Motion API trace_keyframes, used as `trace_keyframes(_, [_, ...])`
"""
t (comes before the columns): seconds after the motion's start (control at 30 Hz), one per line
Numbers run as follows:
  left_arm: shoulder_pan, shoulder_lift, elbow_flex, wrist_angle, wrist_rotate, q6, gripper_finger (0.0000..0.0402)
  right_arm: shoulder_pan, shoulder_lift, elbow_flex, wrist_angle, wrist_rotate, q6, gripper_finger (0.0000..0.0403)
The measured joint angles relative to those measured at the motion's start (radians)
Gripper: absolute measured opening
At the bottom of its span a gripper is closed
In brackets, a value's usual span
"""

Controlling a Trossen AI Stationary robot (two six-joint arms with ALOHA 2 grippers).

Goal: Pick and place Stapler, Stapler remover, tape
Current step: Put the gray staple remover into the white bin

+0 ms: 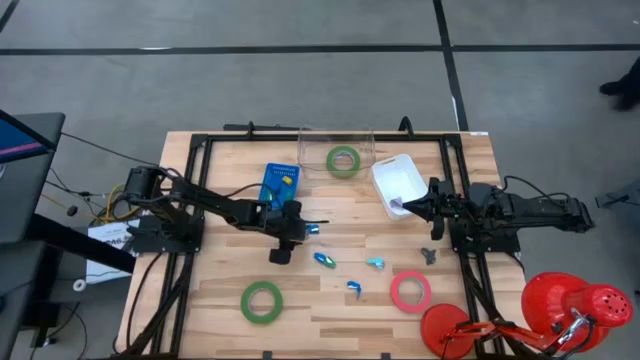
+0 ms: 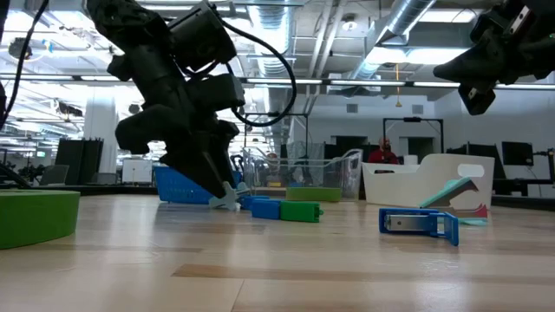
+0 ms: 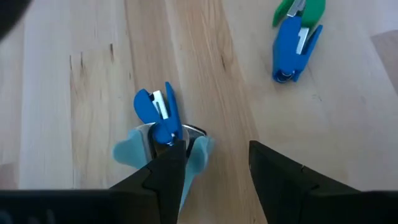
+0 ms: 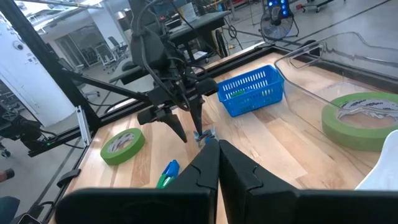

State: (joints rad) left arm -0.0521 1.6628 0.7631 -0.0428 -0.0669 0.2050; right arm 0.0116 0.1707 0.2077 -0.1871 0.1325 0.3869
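Blue stapler remover (image 3: 157, 115) lies on the bench (image 1: 330, 300) at my left hand (image 3: 211, 165), fingers apart around it for grasping, while right hand (image 4: 217, 165) waits together near the white bin (image 1: 398, 183).

Looked down past the left tool (image 3: 214, 163) onto a pale wooden table (image 3: 74, 93) with boards running lengthwise. Showed two dark fingers (image 3: 163, 177) parted, a strip of bare wood between them. Caught a small blue staple remover (image 3: 157, 113), with metal showing at its middle, lying just ahead of one finger and touching its tip. Showed a light blue piece (image 3: 127, 151) beneath and beside that remover, partly hidden by the same finger; could not tell what it was. Found a second blue item (image 3: 293, 48), with a metal part, lying well apart, beside a green one (image 3: 300, 9) cut off by the frame.
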Motion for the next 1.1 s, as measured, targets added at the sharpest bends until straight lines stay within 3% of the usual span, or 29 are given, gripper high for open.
trace_keyframes(1.1, [0.000, -0.003, 0.000, -0.004, -0.045, 0.000, 0.0042, 0.000, 0.000, 0.000, 0.000, 0.000, 0.007, 0.0000])
